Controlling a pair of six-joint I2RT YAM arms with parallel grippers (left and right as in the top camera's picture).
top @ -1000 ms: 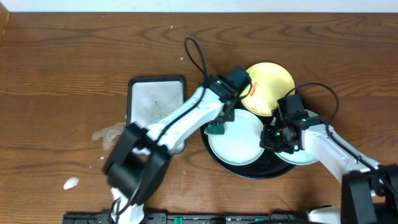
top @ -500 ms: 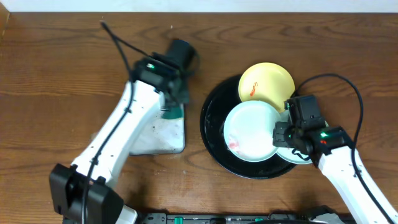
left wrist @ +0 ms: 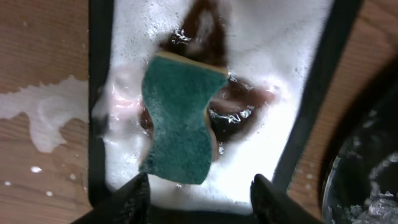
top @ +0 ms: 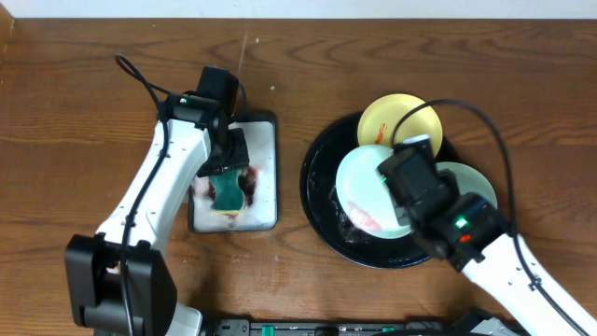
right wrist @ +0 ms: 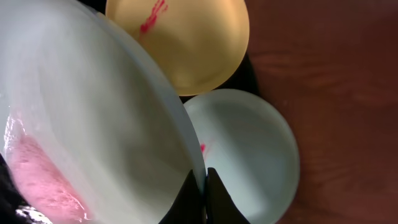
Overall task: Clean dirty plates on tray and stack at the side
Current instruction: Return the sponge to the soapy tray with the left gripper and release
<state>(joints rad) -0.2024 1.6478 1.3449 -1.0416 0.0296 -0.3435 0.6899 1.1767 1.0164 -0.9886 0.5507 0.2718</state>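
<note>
My left gripper (left wrist: pixel 203 190) has swung left of the tray (top: pixel 315 198) to the sponge dish (left wrist: pixel 314 93), fingers spread wide, empty, over the sponge (left wrist: pixel 179 118). My right gripper (right wrist: pixel 200 186) pinches a tilted mint plate (right wrist: pixel 93 124) above the tray.

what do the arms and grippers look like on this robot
The left arm and right arm are white links with black joint housings, green indicator lights and looping black cables. The left gripper and right gripper have black fingers.

Dark brown wood-grain table (top: pixel 75 84), evenly lit. Soapy wet patch (left wrist: pixel 45 117) on it. White strip (top: pixel 298 7) beyond far edge.
</note>
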